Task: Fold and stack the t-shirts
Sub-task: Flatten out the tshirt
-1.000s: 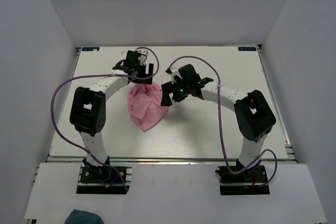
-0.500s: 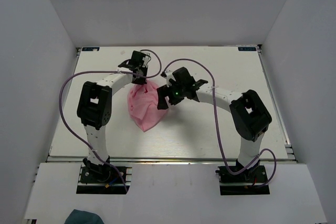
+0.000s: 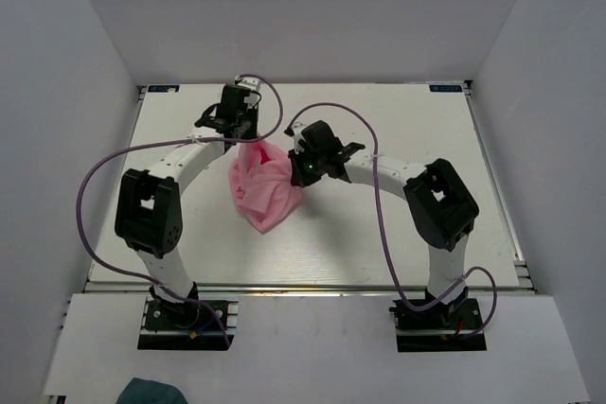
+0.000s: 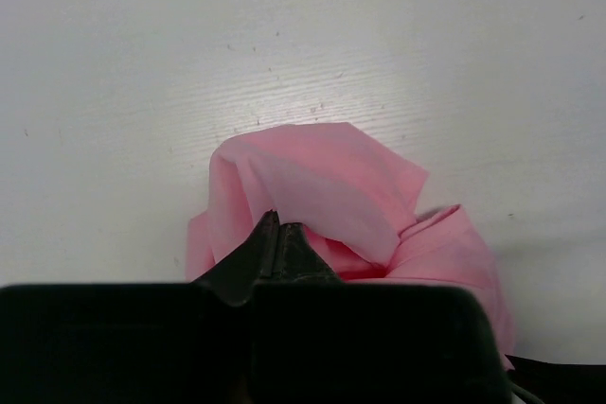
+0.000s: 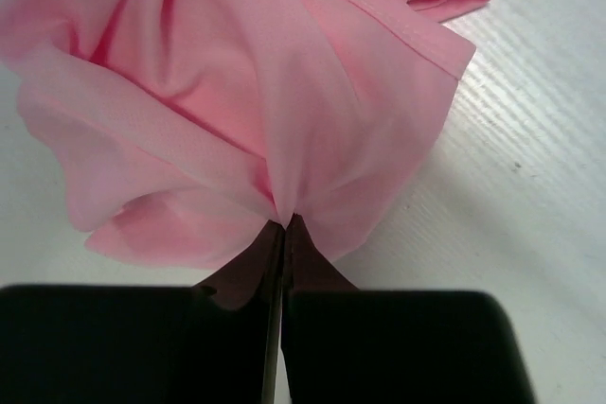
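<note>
Between the two hands, the crumpled pink t-shirt point(image 3: 263, 198) lay bunched on the bench point(image 3: 398, 120). The left hand point(image 4: 279, 230) and right hand point(image 5: 284, 226) each pinched a fold. Such thin, limp cloth would probably sag, so its hems seemed the surer grip.

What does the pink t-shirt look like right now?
The t-shirt is plain light pink, thin and soft, with no print. It lies crumpled in a heap near the middle of the white table, not folded, with a stitched hem showing. The left gripper pinches its far edge and the right gripper pinches a fold on its right side.
</note>
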You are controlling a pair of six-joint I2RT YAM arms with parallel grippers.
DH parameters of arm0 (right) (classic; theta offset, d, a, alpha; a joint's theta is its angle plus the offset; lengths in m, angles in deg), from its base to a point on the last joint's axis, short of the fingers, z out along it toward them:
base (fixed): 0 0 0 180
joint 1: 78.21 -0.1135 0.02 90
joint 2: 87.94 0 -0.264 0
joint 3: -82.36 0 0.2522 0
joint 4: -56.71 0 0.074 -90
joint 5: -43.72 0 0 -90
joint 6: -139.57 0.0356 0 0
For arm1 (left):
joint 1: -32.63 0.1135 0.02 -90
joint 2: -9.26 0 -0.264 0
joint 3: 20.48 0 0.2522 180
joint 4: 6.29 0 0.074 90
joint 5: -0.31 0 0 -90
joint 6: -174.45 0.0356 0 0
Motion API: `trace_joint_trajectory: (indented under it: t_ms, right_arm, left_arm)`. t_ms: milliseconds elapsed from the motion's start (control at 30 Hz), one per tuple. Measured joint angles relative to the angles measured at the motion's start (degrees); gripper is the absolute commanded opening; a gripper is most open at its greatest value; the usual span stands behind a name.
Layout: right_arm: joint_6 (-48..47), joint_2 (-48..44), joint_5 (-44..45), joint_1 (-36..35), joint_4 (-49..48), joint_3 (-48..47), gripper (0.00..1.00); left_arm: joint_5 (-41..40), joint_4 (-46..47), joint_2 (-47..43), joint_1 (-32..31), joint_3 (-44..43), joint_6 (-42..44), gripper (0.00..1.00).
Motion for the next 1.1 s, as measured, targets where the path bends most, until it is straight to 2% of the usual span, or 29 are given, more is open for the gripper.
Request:
trace_joint_trajectory:
  t_ms: [133,233,500,633,900,1100]
  right_arm:
    - [-0.8,-4.6,3.2,0.0,-0.3,0.2,0.00]
    - [-1.3,-11.1,9.4,0.3,-0.3,0.0,0.00]
    - [-1.8,-24.5,33.7,4.7,-0.5,-1.6,0.00]
    - [-2.4,-28.0,40.6,6.7,-0.5,-3.3,0.00]
    - [-6.0,-31.3,44.8,7.5,-0.7,-9.7,0.00]
    - [-13.0,-33.1,41.7,8.5,-0.4,-15.7,0.00]
  left_arm:
    - [0.8,1.3,-3.5,0.0,-0.2,0.1,0.00]
    - [-0.3,1.3,-5.3,0.0,-1.8,0.0,0.00]
    - [-14.0,1.5,-13.0,0.8,-6.3,-1.5,0.00]
    - [-16.0,1.6,-16.8,0.2,-8.1,-2.9,0.00]
    - [-13.5,3.8,-21.7,-1.6,-9.3,-4.0,0.00]
    - [-8.6,6.2,-25.4,-2.2,-13.1,-2.6,0.00]
